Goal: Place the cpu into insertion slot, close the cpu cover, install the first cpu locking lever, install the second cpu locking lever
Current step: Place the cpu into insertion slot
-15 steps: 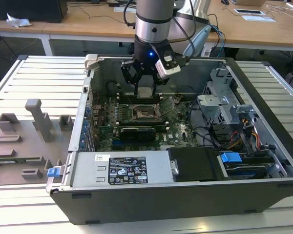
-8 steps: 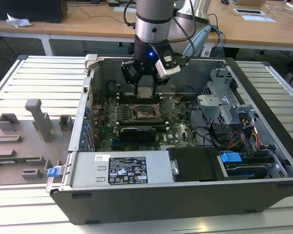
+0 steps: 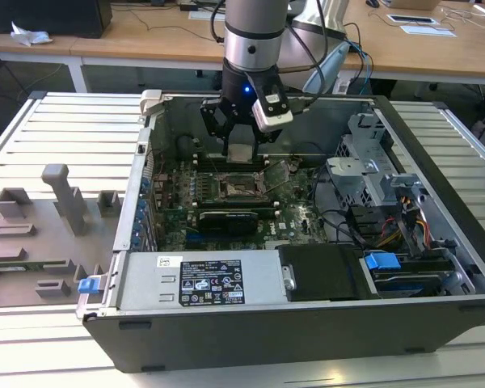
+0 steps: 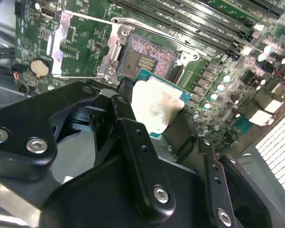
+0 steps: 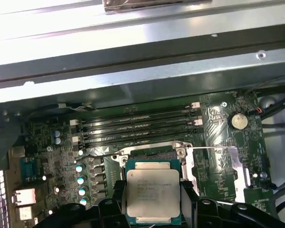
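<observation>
My gripper (image 3: 239, 144) hangs inside the open computer case, shut on the cpu (image 3: 240, 153), a small flat square chip with a silvery top. In both wrist views the cpu (image 4: 156, 104) (image 5: 153, 194) sits between the black fingers (image 4: 130, 137), held a little above the board. The insertion slot (image 4: 145, 59) (image 3: 241, 187) lies bare just beneath and ahead of the chip, its dark pin field showing. The cpu cover (image 4: 61, 45) (image 5: 213, 173), a thin silvery frame, is flipped open beside the slot. Thin wire levers (image 4: 133, 23) stand released.
Long black memory slots (image 5: 137, 124) run just beyond the slot. A long black card (image 3: 226, 220), the power supply (image 3: 202, 279), cables and a drive cage (image 3: 388, 202) crowd the case. Case walls (image 3: 145, 162) surround the board. A grey fixture plate (image 3: 40, 234) lies at the exterior view's left.
</observation>
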### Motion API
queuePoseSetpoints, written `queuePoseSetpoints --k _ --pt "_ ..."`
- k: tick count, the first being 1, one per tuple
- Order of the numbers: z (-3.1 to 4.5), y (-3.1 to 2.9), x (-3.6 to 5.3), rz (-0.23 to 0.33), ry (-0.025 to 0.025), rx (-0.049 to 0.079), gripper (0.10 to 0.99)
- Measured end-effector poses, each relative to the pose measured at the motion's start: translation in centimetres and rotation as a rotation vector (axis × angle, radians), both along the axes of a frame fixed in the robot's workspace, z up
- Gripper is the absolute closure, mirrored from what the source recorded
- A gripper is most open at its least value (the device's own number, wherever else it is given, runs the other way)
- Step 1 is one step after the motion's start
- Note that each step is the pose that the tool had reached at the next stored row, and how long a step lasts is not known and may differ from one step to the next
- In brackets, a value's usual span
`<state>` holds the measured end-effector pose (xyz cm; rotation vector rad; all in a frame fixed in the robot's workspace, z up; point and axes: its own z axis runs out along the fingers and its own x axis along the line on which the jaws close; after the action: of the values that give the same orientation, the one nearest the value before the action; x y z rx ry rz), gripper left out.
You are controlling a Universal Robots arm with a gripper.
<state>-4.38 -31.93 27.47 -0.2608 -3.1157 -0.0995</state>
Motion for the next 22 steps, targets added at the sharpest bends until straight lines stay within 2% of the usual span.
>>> queuePoseSetpoints --k 4,9,16,22 --pt "0.0 0.0 0.0 -0.09 -0.0001 0.0 0.545" --pt "-0.01 0.0 0.0 -0.161 -0.0001 0.0 0.545" --pt "-0.03 0.0 0.0 -0.312 0.0 0.0 0.545" --pt "-0.04 0.0 0.0 -0.402 0.0 0.0 0.545"
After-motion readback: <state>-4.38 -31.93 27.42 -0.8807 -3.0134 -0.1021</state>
